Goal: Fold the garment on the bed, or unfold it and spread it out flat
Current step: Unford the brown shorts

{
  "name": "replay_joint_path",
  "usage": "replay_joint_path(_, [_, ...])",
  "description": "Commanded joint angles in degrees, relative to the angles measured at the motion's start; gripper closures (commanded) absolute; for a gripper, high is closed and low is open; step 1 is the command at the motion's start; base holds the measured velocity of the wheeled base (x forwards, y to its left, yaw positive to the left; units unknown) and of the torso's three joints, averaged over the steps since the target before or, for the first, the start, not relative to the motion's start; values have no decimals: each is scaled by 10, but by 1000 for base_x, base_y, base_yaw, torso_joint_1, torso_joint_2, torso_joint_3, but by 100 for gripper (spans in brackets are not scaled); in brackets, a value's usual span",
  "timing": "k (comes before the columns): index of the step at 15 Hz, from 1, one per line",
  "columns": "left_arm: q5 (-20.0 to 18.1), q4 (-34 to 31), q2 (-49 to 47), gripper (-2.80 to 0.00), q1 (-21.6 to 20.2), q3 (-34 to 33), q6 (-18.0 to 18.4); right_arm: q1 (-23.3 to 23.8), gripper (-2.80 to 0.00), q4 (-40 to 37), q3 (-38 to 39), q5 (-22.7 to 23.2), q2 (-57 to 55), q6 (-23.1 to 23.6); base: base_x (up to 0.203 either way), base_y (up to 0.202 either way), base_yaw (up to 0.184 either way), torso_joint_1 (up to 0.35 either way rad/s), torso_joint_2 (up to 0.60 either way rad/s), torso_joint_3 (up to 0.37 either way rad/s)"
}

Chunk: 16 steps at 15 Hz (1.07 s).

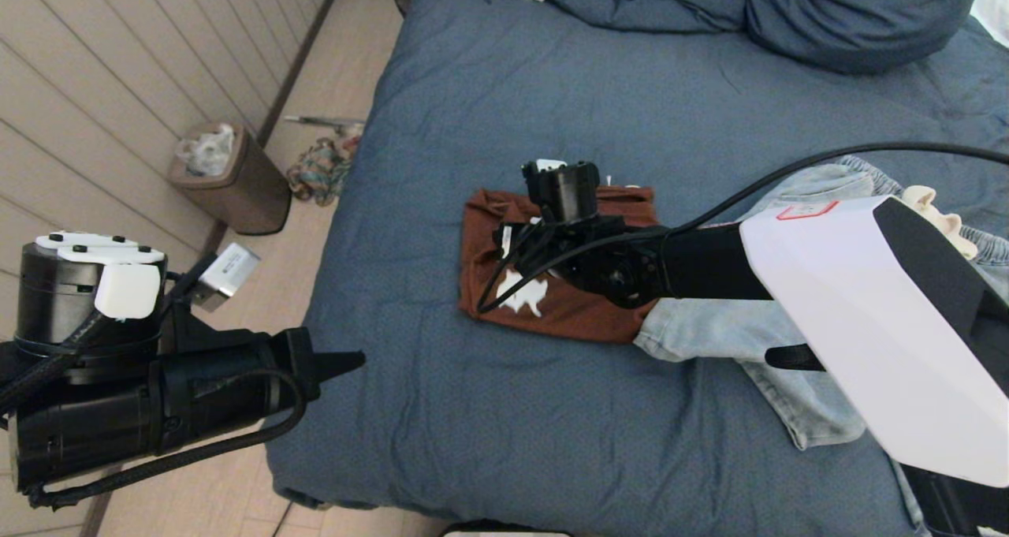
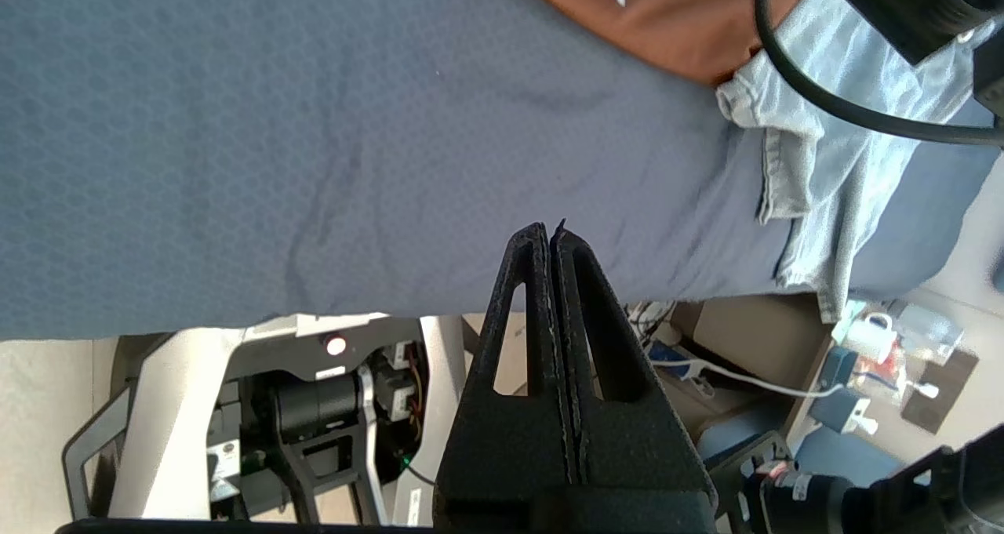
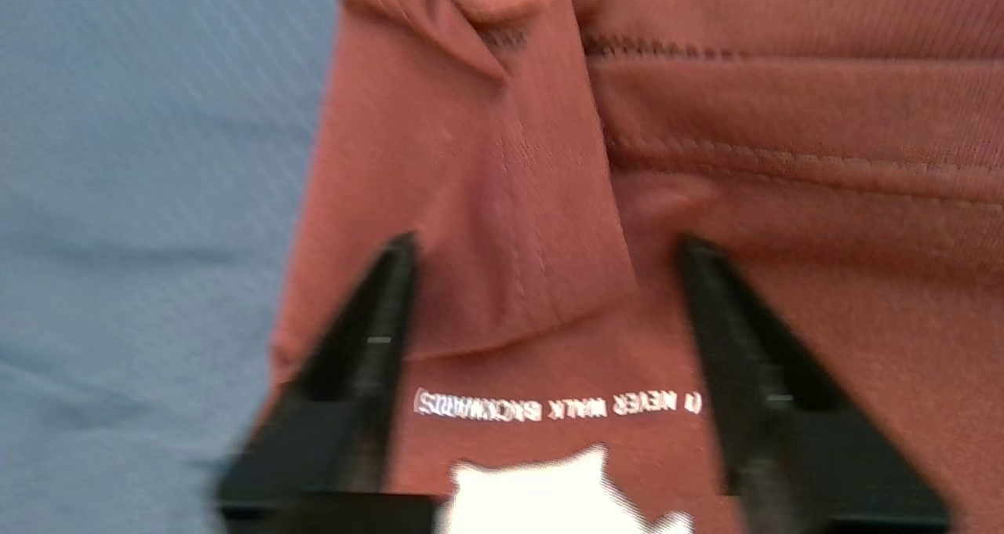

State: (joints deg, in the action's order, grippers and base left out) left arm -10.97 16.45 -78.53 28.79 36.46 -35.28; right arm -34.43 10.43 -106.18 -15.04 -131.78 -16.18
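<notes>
A rust-brown T-shirt with a white print lies folded in the middle of the slate-blue bed. My right gripper hovers over the shirt's far part. In the right wrist view the right gripper stands open just above the T-shirt, its fingers either side of a raised fold, holding nothing. My left gripper is parked over the bed's left edge. In the left wrist view the left gripper is shut and empty, with the bed cover beyond it.
Light-blue jeans lie right of the shirt, partly under my right arm. A bunched blue duvet fills the far end. On the floor to the left stand a brown waste bin and a bundle of cloth.
</notes>
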Motion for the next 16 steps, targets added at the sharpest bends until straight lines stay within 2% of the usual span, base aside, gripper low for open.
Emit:
replay_joint_path(1, [-1,1,-3,0,0,-1,-3,-4,0,0,-3,-1,-2,2,0,0,0,0,0,0])
replay_joint_path(6, [-5,1,-1,0,9,-7,1,-13,0,-3,5,-14,34,3,0,0,0,0,0,0])
replay_joint_path(10, [-2,1,0,0,34,-11,-1,-24,0,-58,47,-19,86,-2,0,0,0,0,0,0])
replay_joint_path(13, [-2,1,5,0,42,-14,-1,-40,0,-62,157,-26,170,-2,0,0,0,0,0,0])
replay_joint_path(16, [1,1,9,0,56,-17,-1,-82,0,-89,303,-25,275,-2,0,0,0,0,0,0])
